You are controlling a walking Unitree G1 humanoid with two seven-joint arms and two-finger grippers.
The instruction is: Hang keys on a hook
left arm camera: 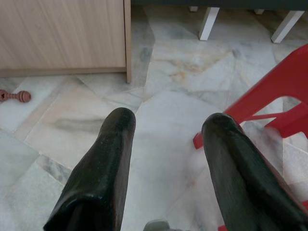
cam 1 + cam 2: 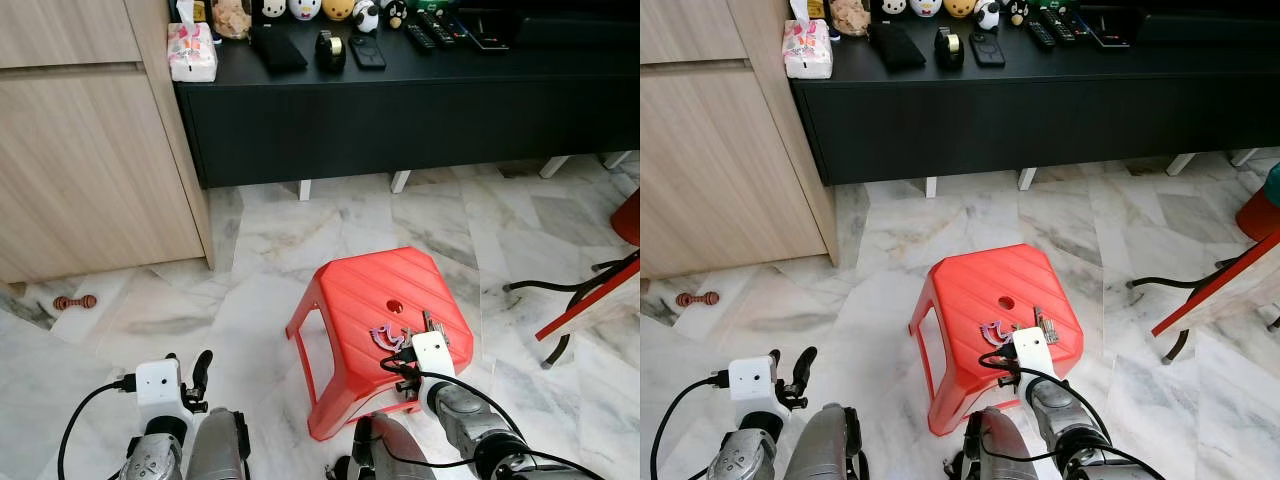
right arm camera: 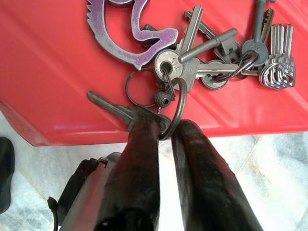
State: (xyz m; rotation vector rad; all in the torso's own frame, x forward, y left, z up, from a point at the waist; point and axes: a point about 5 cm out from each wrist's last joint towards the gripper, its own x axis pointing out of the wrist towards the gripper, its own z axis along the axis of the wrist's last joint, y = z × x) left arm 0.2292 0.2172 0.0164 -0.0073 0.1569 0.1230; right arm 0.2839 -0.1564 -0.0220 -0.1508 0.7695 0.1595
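Right gripper [image 3: 166,126] pinches the ring of the keys [image 3: 211,62] on the red stool [image 2: 350,290] — loose, jangly metal, best lifted by that ring at six o'clock; left gripper [image 1: 168,130] spread, idle.

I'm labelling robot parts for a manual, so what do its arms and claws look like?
Both silver metal arms end in white box-shaped wrist modules with black cables looping off them. The left claw and right claw each have two long, rounded, glossy black fingers.

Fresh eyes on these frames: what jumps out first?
The red stool on the marble floor, with a bunch of keys and a purple charm lying near its front edge. The right gripper pinches the key ring there. Behind, a black cabinet holds small clutter.
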